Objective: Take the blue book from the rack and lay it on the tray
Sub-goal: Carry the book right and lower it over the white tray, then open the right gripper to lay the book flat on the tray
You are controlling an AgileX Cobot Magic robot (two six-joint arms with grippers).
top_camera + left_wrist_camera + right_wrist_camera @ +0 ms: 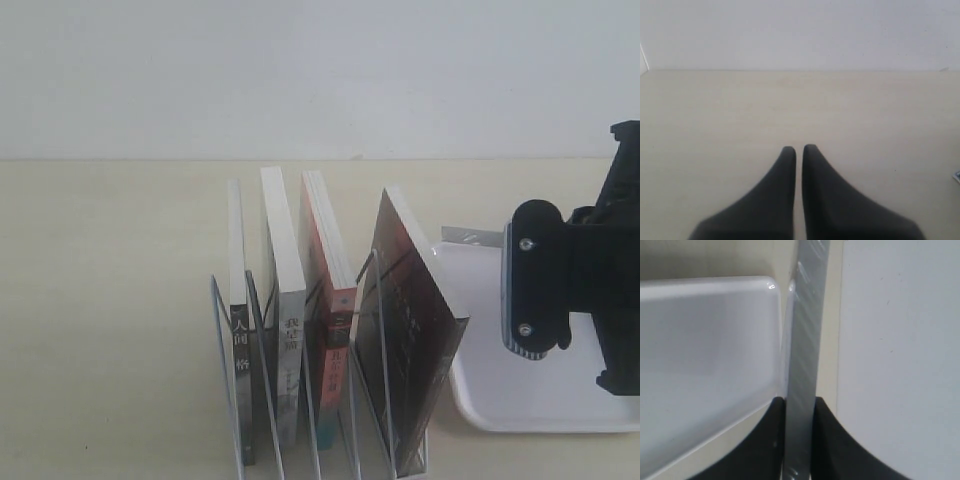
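My right gripper is shut on a thin flat thing held level, which I take to be the blue book. Only its grey edge shows, and its cover is hidden. In the exterior view that edge sticks out left of the right gripper, above the far left corner of the white tray. The tray's rim lies just below the book. The wire rack stands left of the tray. My left gripper is shut on nothing over bare table.
Several books stand in the rack: a thin dark-spined one, a grey-white one, a red-spined one and a large black-and-dark-red one leaning toward the tray. A white wall runs behind the table.
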